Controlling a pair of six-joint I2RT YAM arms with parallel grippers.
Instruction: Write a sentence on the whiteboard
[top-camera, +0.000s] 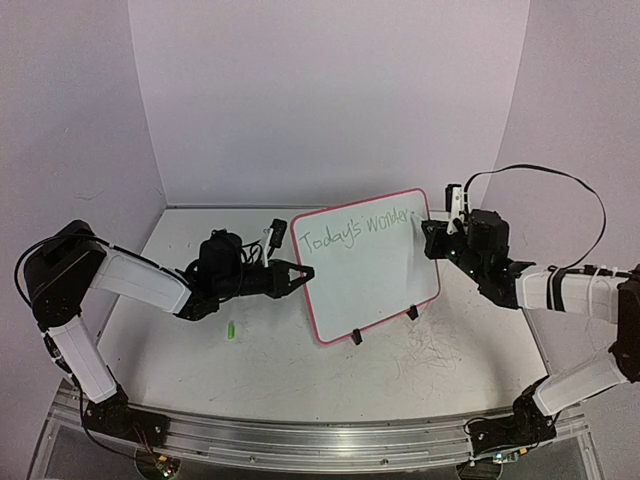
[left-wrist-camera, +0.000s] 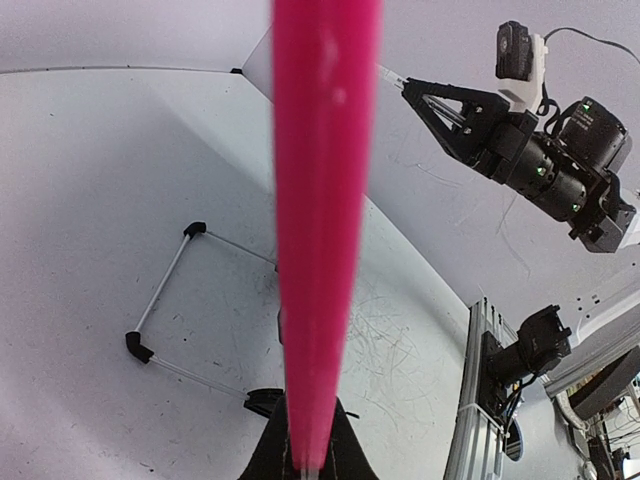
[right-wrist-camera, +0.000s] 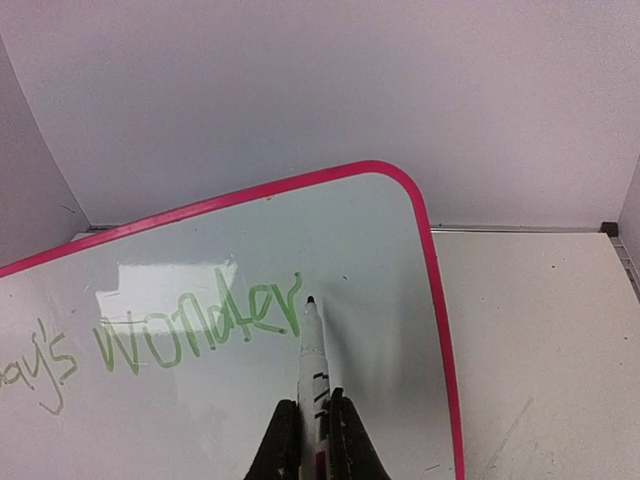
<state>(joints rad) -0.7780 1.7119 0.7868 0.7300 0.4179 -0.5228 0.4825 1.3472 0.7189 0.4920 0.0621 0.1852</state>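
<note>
The whiteboard (top-camera: 372, 285) stands propped on its black feet (top-camera: 356, 337) in the middle of the table (top-camera: 200, 370), face toward the arms. The sentence (right-wrist-camera: 190, 335) runs in green along its top, climbing toward the upper right corner and reading as far as "wonder". Your marker (right-wrist-camera: 312, 355) points up the board with its tip right beside the last r; I can't tell whether it touches. The right gripper (right-wrist-camera: 312, 408) is clamped on the marker's barrel. The left gripper (top-camera: 296, 274) is pinched on the board's pink rim (left-wrist-camera: 325, 200) at the opposite side edge, bracing it. The letters to come lie to the right of the tip, toward the right-hand rim. The bare strip there looks narrow, so keep them tight.
</note>
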